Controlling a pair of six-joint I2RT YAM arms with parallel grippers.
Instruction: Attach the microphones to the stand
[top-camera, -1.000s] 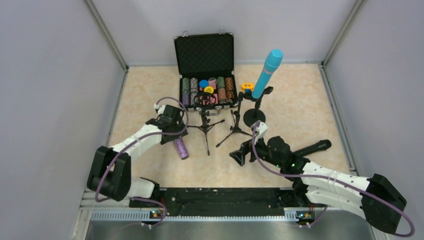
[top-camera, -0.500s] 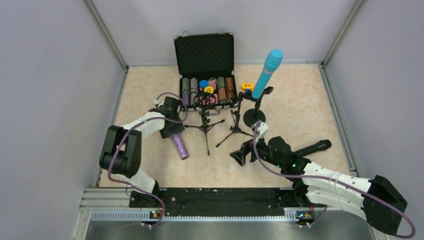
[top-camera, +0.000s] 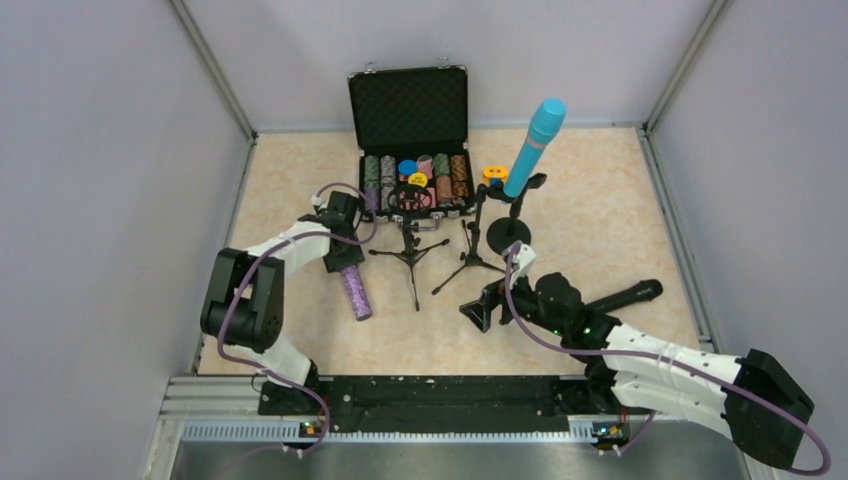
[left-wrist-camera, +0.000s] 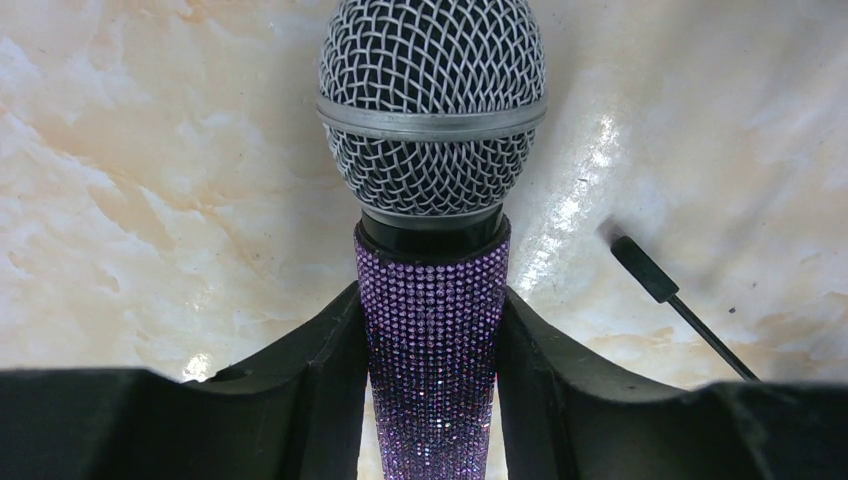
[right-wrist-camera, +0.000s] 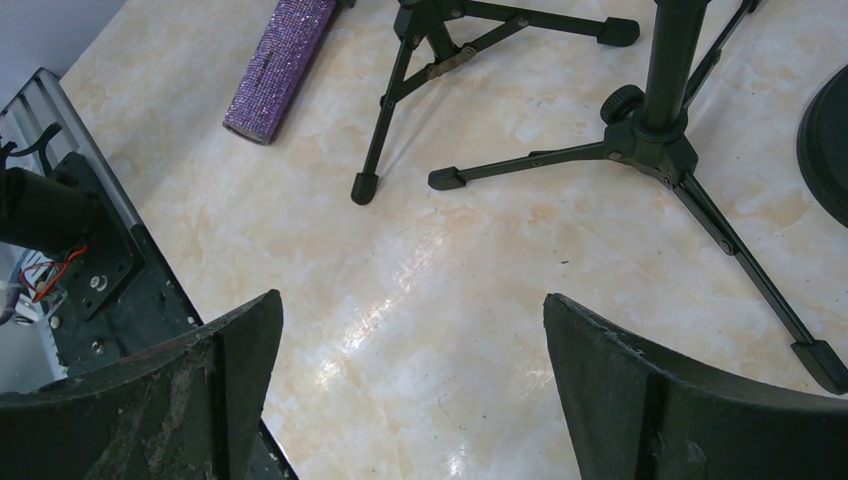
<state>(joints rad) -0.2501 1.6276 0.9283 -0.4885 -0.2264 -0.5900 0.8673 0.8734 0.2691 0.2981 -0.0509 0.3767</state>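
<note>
Open black hard case (top-camera: 408, 105) sits at the back of the beige marble-look table (top-camera: 620, 200), lid standing up. In its tray you have rows of coloured poker chips (top-camera: 415, 170) on edge, with a few loose round chips on top. A small yellow-orange round object (top-camera: 493, 173) sits just beside the case on its right; can't tell what it is.

Your left arm reaches forward on the left side, wrist turned down. The left gripper (left-wrist-camera: 430, 300) has both fingers pressed against the handle of the glittery purple microphone with grey mesh head (left-wrist-camera: 432, 140), just below the head. The mic lies flat on the table, left of the two black tripod stands (top-camera: 410, 250).

Your right arm stretches low across the table toward the middle. The right gripper (right-wrist-camera: 410, 300) has its jaws spread wide, with nothing between them and only bare table below, near the tripod feet.

The all-cyan stick microphone (top-camera: 535, 135) sits tilted in the clip of the black round-base stand (top-camera: 510, 232). The black stick microphone (top-camera: 628, 295) lies on the table just behind your right arm.
</note>
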